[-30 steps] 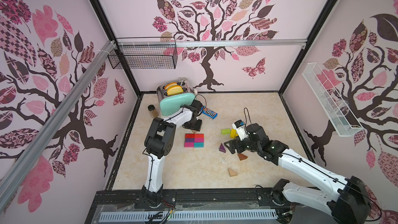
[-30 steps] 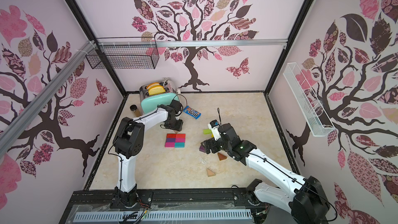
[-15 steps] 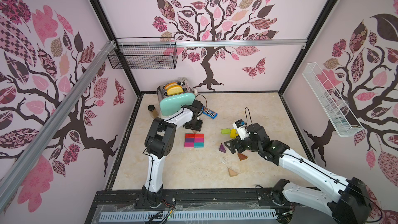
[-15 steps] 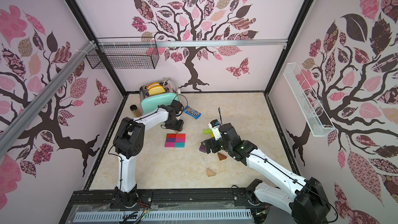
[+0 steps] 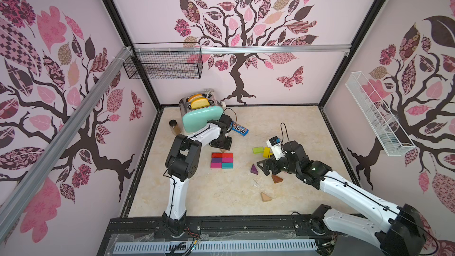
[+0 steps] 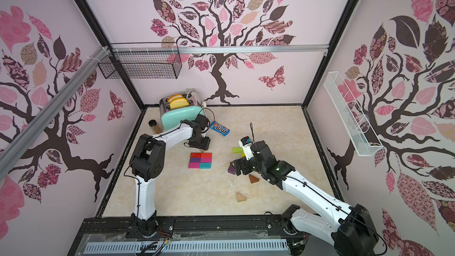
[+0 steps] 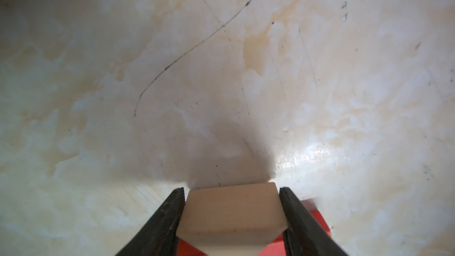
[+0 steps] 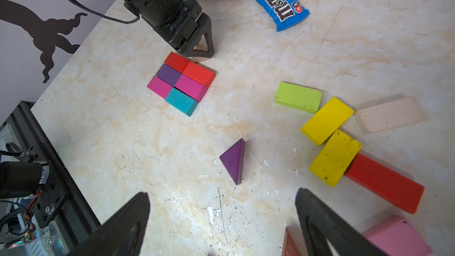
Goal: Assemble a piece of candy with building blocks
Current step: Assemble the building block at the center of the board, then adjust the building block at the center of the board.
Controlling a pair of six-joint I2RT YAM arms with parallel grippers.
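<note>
Smooth tan wooden triangle block [image 7: 231,213] between left gripper [image 7: 231,189] jaws, at red end of painted six-block slab [image 5: 221,160].
Cannot tell if it is pinched. Right gripper [image 8: 222,193] spread wide near purple wooden wedge [image 8: 234,161]; mint toaster [image 5: 200,121] holds toast [image 5: 200,103].

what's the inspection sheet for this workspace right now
surface: marbled tabletop, scuffed and flecked.
job's things: six-block rectangle laid flat; tan block beside its red blocks; purple triangle, brown triangle, tan triangle, green block, yellow blocks loose.
clutter: candy packet, toaster, jar.
grippers: left pincer straddles the tan block, contact unclear; right pincer open, holding nothing, near the purple triangle.
cables: black cable on the left arm, off the blocks.
surroundings: wire basket, white rack, tree-decal walls.
</note>
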